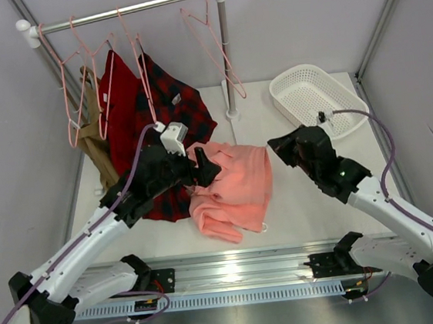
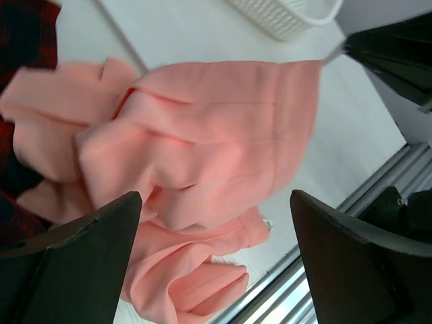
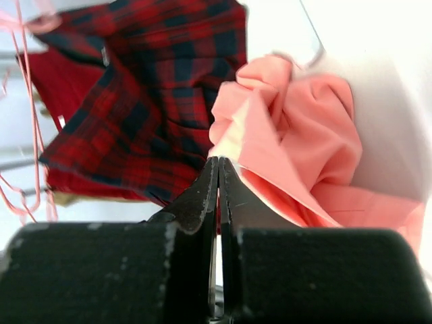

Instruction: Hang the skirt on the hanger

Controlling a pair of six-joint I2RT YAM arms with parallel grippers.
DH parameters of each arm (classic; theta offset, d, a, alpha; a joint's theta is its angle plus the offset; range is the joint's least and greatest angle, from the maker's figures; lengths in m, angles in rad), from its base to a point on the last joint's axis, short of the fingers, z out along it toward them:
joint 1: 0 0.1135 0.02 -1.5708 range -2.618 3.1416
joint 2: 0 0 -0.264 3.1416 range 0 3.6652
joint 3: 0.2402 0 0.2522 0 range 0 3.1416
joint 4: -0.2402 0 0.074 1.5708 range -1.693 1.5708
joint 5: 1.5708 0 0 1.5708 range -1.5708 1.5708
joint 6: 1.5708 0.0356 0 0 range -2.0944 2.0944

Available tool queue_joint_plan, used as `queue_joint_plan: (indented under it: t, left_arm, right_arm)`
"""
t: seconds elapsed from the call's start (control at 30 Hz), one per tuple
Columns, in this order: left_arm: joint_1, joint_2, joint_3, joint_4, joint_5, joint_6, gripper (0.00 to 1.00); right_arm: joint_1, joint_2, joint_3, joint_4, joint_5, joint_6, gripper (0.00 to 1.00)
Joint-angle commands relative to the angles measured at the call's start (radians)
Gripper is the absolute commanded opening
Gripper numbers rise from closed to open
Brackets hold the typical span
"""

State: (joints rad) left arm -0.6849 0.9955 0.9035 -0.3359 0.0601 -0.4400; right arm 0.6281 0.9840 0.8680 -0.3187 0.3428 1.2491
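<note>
The salmon-pink skirt (image 1: pixel 235 187) lies crumpled on the table in front of the hanging clothes. It also shows in the left wrist view (image 2: pixel 216 135) and the right wrist view (image 3: pixel 304 142). My left gripper (image 1: pixel 206 171) is open wide just above the skirt's left part, its fingers (image 2: pixel 101 250) spread over the cloth and holding nothing. My right gripper (image 1: pixel 277 146) is shut on the skirt's right edge, holding it up by the corner. An empty pale-pink hanger (image 1: pixel 216 50) hangs on the rail's right part; several like it hang at the left.
A white rail (image 1: pixel 123 13) on a post crosses the back. A red-and-black plaid shirt (image 1: pixel 172 105), a plain red garment (image 1: pixel 116 95) and a tan garment (image 1: pixel 101 158) hang from it at the left. A white basket (image 1: pixel 310 98) stands at the back right.
</note>
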Motion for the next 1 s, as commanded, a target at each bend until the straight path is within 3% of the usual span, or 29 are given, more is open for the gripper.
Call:
queue_joint_plan:
  t: [0.0,0.2,0.33,0.6,0.97]
  left_arm:
    - [-0.062,-0.017,0.086,-0.026,0.034,0.133,0.97]
    - [-0.231,0.151,0.107,0.090,-0.055,0.155,0.94]
    - [-0.321,0.277,0.187,0.103,-0.216,0.147,0.90]
    - [-0.355,0.368,0.252,0.175,-0.377,0.106,0.89]
    - [-0.361,0.425,0.241,0.305,-0.373,-0.020,0.88]
  right_arm:
    - [0.009,0.027,0.115,-0.045,0.047,-0.259,0.00]
    - [0.022,0.065,0.259,-0.060,-0.022,-0.471,0.00]
    - [0.051,0.084,0.319,-0.097,-0.004,-0.540,0.00]
    - [0.091,0.065,0.298,-0.097,0.016,-0.550,0.00]
    - [0.104,0.004,0.216,-0.046,0.064,-0.493,0.00]
